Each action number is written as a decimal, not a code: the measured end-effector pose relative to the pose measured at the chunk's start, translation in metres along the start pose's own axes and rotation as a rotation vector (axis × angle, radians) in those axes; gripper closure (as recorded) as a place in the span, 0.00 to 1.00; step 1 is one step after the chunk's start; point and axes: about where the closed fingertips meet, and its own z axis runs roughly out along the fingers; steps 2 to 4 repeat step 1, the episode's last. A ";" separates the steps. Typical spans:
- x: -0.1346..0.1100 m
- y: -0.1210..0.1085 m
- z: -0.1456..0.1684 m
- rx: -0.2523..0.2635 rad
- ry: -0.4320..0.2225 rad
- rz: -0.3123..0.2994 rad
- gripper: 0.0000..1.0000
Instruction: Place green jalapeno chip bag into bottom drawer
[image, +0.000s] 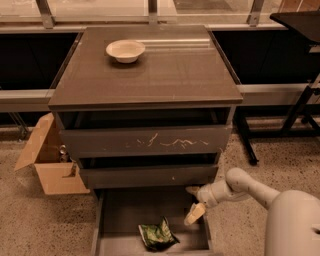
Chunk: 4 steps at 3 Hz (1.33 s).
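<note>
**Bag down in the drawer, fingers empty: clearing the arm**

Nearest us, the green jalapeno chip bag (157, 234) lies crumpled on the floor of the bottom drawer (127, 210). It sits below and to the left of the fingers (195, 214) and is not touching them. The drawer is pulled well out, and bare floor shows on the bag's far side.

The gripper (194, 202) hangs over the drawer's right-hand part, close to the right wall. The fingers are spread apart with nothing between them.

We judge the placing itself as done, so the step in hand is getting the arm out cleanly.

Notes for doing that well:
- Keep the fingers spread so no corner of the foil is pinched.
- Move up and to the right, away from the bag, rather than across it.
- Watch the plain drawer front (150, 175), which is just above and behind the fingers. A straight rise risks clipping its lower edge, so we should come outward first.
- Mind the thin right wall beside the lower finger.

Further back and above the fingers is the scratched drawer front (145, 142). Beyond that is the tabletop (165, 75), with a cream bowl (125, 50) far to the upper left. A cardboard box (50, 172) stands on the ground well to the left. None of these is in the exit path.
</note>
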 end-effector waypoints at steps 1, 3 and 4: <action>-0.004 0.011 -0.048 0.017 -0.025 0.002 0.00; -0.004 0.011 -0.048 0.017 -0.025 0.002 0.00; -0.004 0.011 -0.048 0.017 -0.025 0.002 0.00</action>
